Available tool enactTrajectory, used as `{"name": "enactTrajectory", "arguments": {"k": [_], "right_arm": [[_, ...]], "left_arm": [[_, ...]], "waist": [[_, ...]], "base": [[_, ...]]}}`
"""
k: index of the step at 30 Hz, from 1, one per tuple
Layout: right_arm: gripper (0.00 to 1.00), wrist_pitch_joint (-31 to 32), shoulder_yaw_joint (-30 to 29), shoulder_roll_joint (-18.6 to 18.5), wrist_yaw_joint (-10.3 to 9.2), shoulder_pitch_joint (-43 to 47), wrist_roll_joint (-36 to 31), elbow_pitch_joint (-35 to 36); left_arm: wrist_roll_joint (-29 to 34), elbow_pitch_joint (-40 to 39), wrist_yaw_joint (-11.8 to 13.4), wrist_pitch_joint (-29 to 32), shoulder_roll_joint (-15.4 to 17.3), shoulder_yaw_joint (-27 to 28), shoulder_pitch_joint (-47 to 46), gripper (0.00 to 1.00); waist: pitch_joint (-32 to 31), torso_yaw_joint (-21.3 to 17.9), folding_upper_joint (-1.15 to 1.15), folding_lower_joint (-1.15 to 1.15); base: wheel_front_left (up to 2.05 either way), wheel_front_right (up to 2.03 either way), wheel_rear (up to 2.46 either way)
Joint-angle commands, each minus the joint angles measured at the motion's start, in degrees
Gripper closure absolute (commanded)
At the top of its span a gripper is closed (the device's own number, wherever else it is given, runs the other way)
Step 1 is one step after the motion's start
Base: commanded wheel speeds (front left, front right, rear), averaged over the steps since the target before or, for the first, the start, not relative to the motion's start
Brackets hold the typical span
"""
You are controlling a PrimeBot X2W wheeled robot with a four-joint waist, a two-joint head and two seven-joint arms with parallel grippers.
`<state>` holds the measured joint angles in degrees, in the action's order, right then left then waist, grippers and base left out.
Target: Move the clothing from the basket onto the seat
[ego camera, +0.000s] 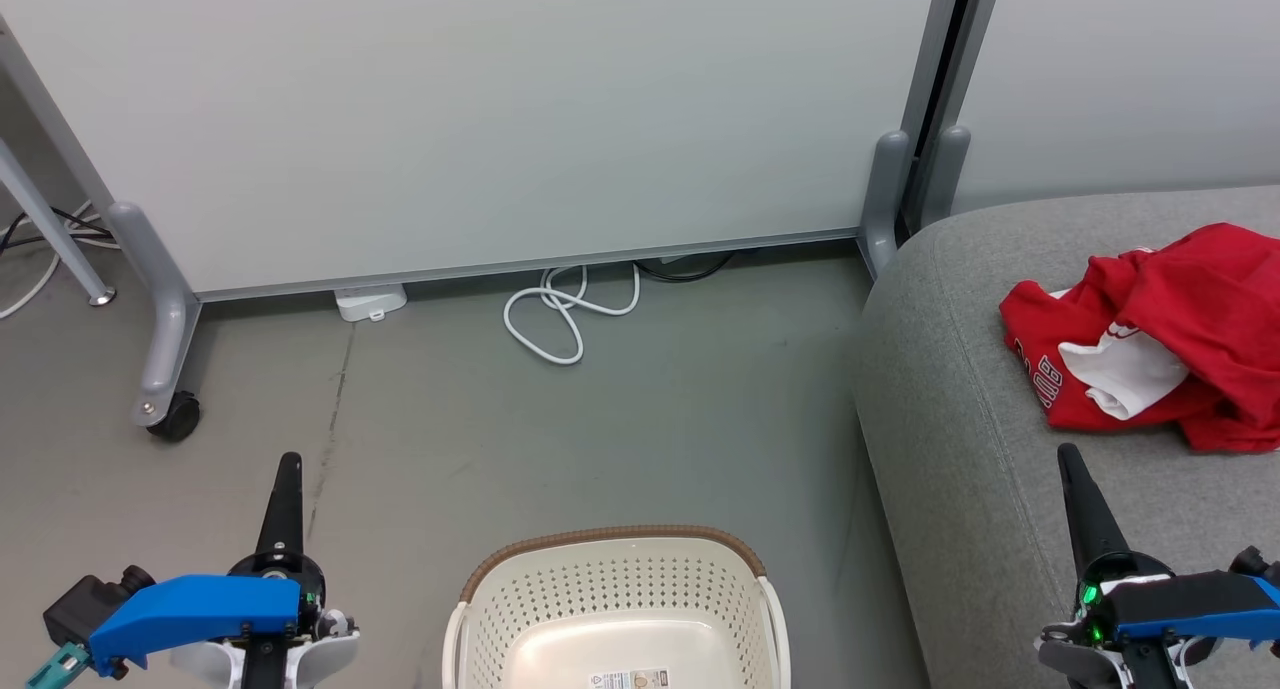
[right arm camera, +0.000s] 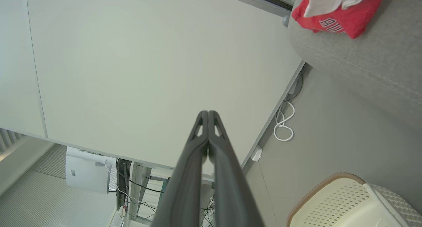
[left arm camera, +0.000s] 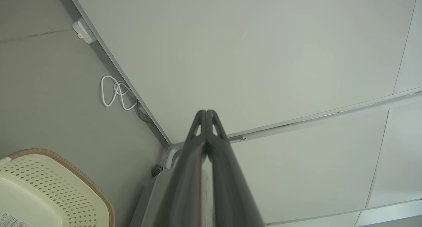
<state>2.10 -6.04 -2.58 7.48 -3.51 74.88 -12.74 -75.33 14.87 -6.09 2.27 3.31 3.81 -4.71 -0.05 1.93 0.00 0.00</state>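
Note:
The red clothing (ego camera: 1160, 339) with white panels lies crumpled on the light-grey seat (ego camera: 960, 449) at the right; the right wrist view has the clothing (right arm camera: 339, 19) at its top right on the seat (right arm camera: 369, 69). The cream basket (ego camera: 615, 609) with a brown rim stands on the floor at bottom centre, and only a label shows on its bottom. It also appears as the basket (left arm camera: 49, 190) and the basket (right arm camera: 346, 204) in the wrist views. My left gripper (ego camera: 289, 461) is shut and holds nothing, left of the basket. My right gripper (ego camera: 1068, 453) is shut and holds nothing, over the seat's front part, below the clothing.
A white partition panel (ego camera: 500, 119) on a wheeled grey frame (ego camera: 165, 349) stands behind the floor area. A looped white cable (ego camera: 560, 319) and a small white box (ego camera: 370, 301) lie at its foot. Grey floor separates the basket from the panel.

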Motion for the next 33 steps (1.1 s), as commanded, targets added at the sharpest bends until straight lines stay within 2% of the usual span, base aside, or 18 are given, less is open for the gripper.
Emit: {"name": "enactTrajectory", "arguments": {"k": [1,33], "right_arm": [[1.0,0.4,-0.2,-0.4,0.03,-1.2,1.4,0.1],[1.0,4.1,-0.5,-0.5,0.02,-2.8,15.4,-1.2]], "left_arm": [[-1.2,-0.5,-0.3,0.4,0.1,0.5,-1.0,1.0],[-14.9,-0.9,-1.4,3.9,-0.4,2.5,-1.8,1.0]], "waist": [[0.0,-0.1,0.0,0.0],[0.2,-1.6,0.0,0.0]], "base": [[0.0,0.0,0.0],[0.0,0.0,0.0]]}}
